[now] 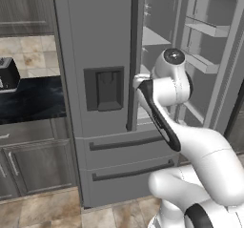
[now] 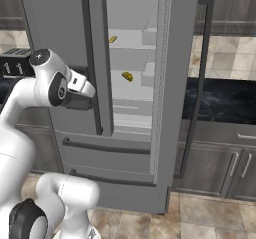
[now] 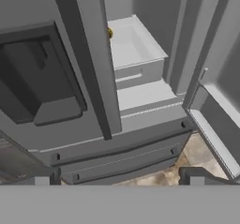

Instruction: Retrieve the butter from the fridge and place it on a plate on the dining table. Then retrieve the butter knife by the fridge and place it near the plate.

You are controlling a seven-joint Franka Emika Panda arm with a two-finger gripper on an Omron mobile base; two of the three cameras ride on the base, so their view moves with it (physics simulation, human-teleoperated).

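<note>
The fridge (image 1: pixel 95 41) stands with its left door shut and its right door (image 1: pixel 214 55) swung open. In the right base view a small yellow stick, the butter (image 2: pixel 128 76), lies on a middle shelf, and another small yellow thing (image 2: pixel 113 39) sits on the shelf above. In the hand view a yellow bit (image 3: pixel 109 32) peeks past the left door's edge. My gripper (image 3: pixel 119 178) is open and empty, its fingertips (image 3: pixel 42 178) wide apart, in front of the left door beside the dispenser recess (image 3: pixel 42 87). My hand (image 2: pixel 80 89) points toward the opening. The plate, dining table and butter knife are out of view.
The left door's long dark handle (image 2: pixel 92 58) stands between my hand and the opening. The open door (image 2: pixel 172 83) carries bins (image 1: pixel 207 29) on its inside. Black counters (image 2: pixel 220 100) over grey cabinets flank the fridge, with a toaster (image 1: pixel 7 74) on the left one.
</note>
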